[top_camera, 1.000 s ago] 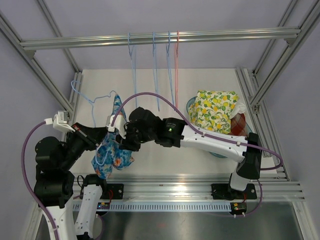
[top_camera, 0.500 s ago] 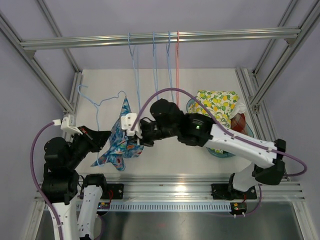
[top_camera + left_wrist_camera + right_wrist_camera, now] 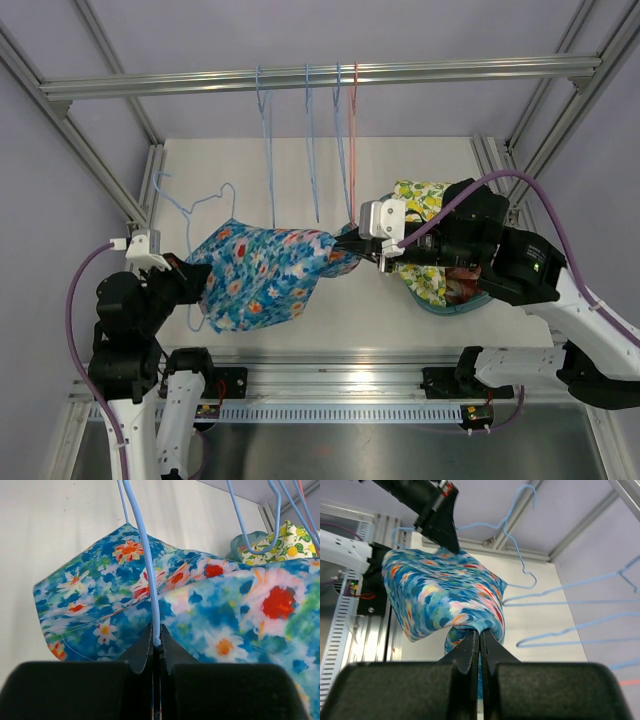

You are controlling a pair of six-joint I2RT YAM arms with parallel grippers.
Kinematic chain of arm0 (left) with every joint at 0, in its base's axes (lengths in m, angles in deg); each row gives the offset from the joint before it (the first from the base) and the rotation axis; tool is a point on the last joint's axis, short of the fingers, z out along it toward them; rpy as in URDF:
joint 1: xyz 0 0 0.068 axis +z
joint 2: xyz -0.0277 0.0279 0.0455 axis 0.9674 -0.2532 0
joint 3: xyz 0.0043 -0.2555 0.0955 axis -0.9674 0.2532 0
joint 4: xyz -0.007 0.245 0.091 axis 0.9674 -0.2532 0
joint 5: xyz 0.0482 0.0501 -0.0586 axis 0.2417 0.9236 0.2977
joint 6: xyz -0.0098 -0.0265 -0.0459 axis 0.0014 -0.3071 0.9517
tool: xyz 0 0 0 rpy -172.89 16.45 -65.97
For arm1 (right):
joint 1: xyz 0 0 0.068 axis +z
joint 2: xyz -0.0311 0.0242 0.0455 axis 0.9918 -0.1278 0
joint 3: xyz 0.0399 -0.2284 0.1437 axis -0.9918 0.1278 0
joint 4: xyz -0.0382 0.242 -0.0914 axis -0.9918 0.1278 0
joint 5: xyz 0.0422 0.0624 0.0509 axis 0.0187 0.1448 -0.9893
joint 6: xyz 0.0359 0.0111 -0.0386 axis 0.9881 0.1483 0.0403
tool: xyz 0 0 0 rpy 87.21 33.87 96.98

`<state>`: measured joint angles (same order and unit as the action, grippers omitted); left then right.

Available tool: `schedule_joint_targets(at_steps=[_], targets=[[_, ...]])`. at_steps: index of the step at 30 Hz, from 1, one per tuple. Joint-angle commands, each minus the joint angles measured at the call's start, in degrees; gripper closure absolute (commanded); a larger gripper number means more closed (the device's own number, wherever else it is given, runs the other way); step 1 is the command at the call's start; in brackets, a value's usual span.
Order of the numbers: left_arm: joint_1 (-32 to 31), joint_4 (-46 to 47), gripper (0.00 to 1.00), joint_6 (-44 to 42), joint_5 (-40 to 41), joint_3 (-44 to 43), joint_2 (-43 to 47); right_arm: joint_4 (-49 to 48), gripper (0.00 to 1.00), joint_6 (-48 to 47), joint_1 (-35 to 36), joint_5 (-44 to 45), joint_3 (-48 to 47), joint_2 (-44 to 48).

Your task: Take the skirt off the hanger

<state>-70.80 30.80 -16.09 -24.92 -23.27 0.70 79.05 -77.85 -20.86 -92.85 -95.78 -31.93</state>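
Note:
The skirt (image 3: 262,270) is blue with red and white flowers. It hangs stretched between my two grippers above the white table. It also shows in the left wrist view (image 3: 220,615) and the right wrist view (image 3: 445,595). My left gripper (image 3: 193,277) is shut on the light blue wire hanger (image 3: 145,560), whose hook (image 3: 190,205) sticks up at the left. My right gripper (image 3: 352,243) is shut on the skirt's right end, bunched between the jaws. The hanger's lower part is hidden by the cloth.
Several empty hangers, blue ones (image 3: 268,130) and a pink one (image 3: 354,120), hang from the metal rail (image 3: 320,75) at the back. A teal basket (image 3: 440,300) with lemon-print (image 3: 432,215) and red clothes sits at the right, under my right arm.
My right gripper has pulled the skirt far to the right, from the table's left part to beside the basket. The skirt has spread out wide. My left gripper still holds the hanger at the left.

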Motion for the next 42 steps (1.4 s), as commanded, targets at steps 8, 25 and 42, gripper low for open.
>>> schedule_joint_targets(at_steps=[8, 25, 42], targets=[[-0.1, 3.4, 1.00, -4.0, 2.0, -1.5, -2.3, -0.7, 1.00, -1.6, -3.1, 12.6, 4.1, 6.3], [-0.1, 2.0, 1.00, -3.8, 2.9, -3.3, -2.8, 1.5, 1.00, -2.1, -6.7, 17.4, 10.4, 10.9], [-0.1, 4.0, 1.00, -6.5, -4.8, -6.5, -0.9, -8.6, 1.00, -3.5, -6.7, 11.5, 24.8, 1.2]])
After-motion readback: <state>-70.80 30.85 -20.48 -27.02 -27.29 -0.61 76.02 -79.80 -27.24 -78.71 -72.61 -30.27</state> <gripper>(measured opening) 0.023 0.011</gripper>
